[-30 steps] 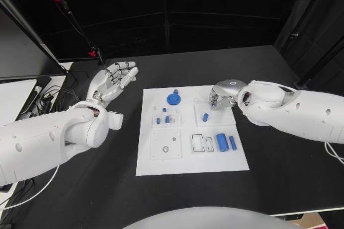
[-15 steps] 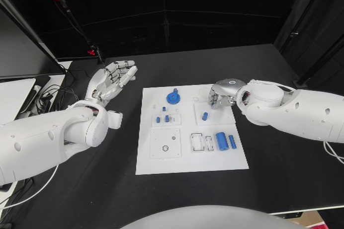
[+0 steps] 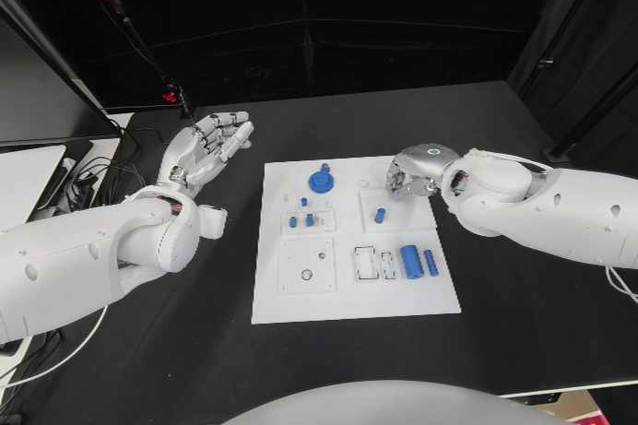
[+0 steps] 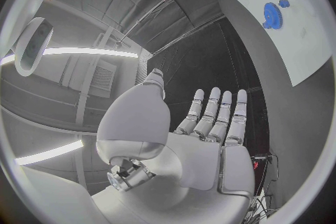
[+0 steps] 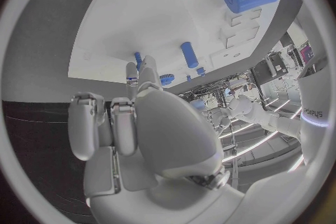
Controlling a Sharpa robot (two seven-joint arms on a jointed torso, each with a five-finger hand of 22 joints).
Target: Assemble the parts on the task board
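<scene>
The white task board point(image 3: 357, 301) lies mid-table. On it are a blue gear point(image 3: 321, 181), three small blue pegs point(image 3: 310, 220), a short blue piece point(image 3: 381, 216) and two blue cylinders point(image 3: 411, 259). My right hand point(image 3: 414, 178) hovers over the board's far right corner, just beyond the short piece. In the right wrist view its thumb and a finger point(image 5: 131, 74) are pinched together, and a slim blue peg point(image 5: 138, 58) sticks out from their tips. My left hand point(image 3: 207, 152) stays off the board's far left side, flat, fingers straight and apart, holding nothing point(image 4: 210, 129).
A white rectangular thing point(image 3: 29, 181) and cables point(image 3: 100, 171) lie at the table's left edge. Bare black table surrounds the board on the right and near sides. Empty recesses point(image 3: 307, 266) sit in the board's near half.
My right hand has shifted only slightly over the board's far right corner. The left hand and the parts on the board have stayed put.
</scene>
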